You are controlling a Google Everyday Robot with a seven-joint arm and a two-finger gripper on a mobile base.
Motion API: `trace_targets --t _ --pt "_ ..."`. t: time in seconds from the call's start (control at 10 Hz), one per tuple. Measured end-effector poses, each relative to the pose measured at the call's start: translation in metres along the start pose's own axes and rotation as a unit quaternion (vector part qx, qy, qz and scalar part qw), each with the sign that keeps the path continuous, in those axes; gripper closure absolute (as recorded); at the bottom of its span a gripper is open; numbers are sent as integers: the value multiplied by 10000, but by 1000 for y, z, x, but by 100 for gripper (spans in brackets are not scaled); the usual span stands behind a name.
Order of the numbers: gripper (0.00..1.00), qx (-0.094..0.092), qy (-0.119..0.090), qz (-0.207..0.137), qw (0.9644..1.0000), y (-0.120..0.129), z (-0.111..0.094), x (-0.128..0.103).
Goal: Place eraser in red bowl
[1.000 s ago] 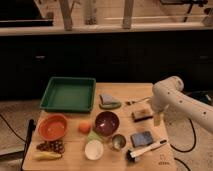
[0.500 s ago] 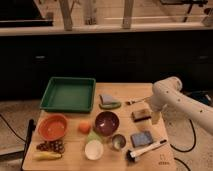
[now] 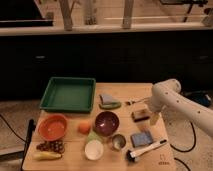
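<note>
Hanging claw: the white arm's two-finger gripper point(image 3: 154, 118) pointed down near the right edge of the pale wooden worktop point(image 3: 125, 91), just beside the eraser; its fingers were released and gripped nothing.
Change: slight over the last second; arm and claw sank a little, every object stayed put.
Meaning for task: my read is the pick had not begun, so the task was at its start.
Arm pose: the white arm point(image 3: 172, 97) reached in from the right, bent at a rounded joint above the right edge, with its last link dropping towards the worktop.
Eraser: small rectangular block with a tan top on a dark base point(image 3: 141, 115), flat on the worktop by the right edge, left of the claw; contact could not be told.
Red bowl: round orange-red bowl point(image 3: 52, 127) near the left edge, towards the front, well apart from the eraser, looked empty.
Between them: dark purple round bowl point(image 3: 106, 122) and small orange fruit point(image 3: 84, 128).
Not targets: blue-grey square pad point(image 3: 142, 138) and long black-and-white brush point(image 3: 146, 150) near the front right corner.
Back left: green rectangular tray point(image 3: 67, 93).
</note>
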Motion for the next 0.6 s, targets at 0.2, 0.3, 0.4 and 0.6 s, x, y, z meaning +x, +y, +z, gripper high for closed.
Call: trace_targets --t 0.2,0.3,0.4,0.6 --pt "20 -18 -44 58 10000 2 7 -2" --pt "20 -33 -63 64 10000 2 10 -3" --pt "20 -45 -74 72 9999 2 13 -3" --pt "20 -65 -85 107 9999 2 18 0"
